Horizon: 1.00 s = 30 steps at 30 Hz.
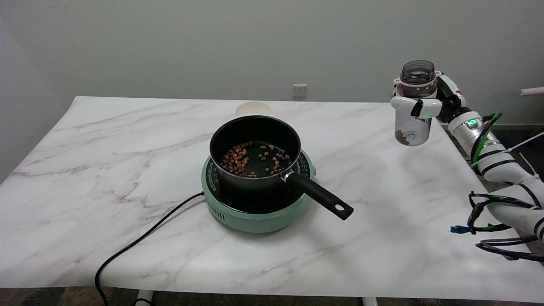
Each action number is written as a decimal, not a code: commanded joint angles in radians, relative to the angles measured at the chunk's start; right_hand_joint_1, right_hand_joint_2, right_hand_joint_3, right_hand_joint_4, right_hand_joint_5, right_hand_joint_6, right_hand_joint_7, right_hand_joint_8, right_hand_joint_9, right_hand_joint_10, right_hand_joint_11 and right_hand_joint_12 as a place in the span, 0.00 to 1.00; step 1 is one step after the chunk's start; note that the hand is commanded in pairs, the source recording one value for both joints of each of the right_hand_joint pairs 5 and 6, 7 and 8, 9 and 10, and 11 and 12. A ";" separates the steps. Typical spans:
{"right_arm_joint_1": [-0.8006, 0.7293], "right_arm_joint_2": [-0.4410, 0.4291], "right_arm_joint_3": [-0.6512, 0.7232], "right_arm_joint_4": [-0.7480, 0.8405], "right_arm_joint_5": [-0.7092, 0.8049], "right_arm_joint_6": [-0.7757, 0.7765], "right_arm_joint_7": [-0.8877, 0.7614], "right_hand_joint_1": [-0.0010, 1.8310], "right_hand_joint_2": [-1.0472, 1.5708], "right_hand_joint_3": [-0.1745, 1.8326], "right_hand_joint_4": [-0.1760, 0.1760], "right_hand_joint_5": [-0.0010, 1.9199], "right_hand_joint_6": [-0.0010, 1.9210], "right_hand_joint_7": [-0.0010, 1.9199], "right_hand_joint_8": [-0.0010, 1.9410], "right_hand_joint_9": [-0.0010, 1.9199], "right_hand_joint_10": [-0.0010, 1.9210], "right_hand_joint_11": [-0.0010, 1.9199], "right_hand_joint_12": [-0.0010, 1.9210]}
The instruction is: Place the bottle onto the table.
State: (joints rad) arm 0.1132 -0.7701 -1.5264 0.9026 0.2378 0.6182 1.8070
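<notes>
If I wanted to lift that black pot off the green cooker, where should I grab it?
Probably the long black handle of the black pot. It sticks out toward the lower right, past the round green cooker, with bare marble table around it. Come from that side and wrap fingers around its middle. The pot's round wall is wide and may be hot.

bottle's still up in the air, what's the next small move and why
Probably lower it straight down. The right hand grips the bottle upright, above the table near its right edge, well clear of the pot. The marble below looks bare, so a short descent should set it down.
</notes>
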 commanded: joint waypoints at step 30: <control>0.199 -0.157 -0.235 -0.258 0.284 -0.017 -0.236 0.78 0.87 0.44 0.50 1.00 1.00 1.00 0.99 0.76 0.76 0.66 0.66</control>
State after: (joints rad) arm 0.2786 -0.8813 -1.7356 0.6858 0.4840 0.6496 1.7334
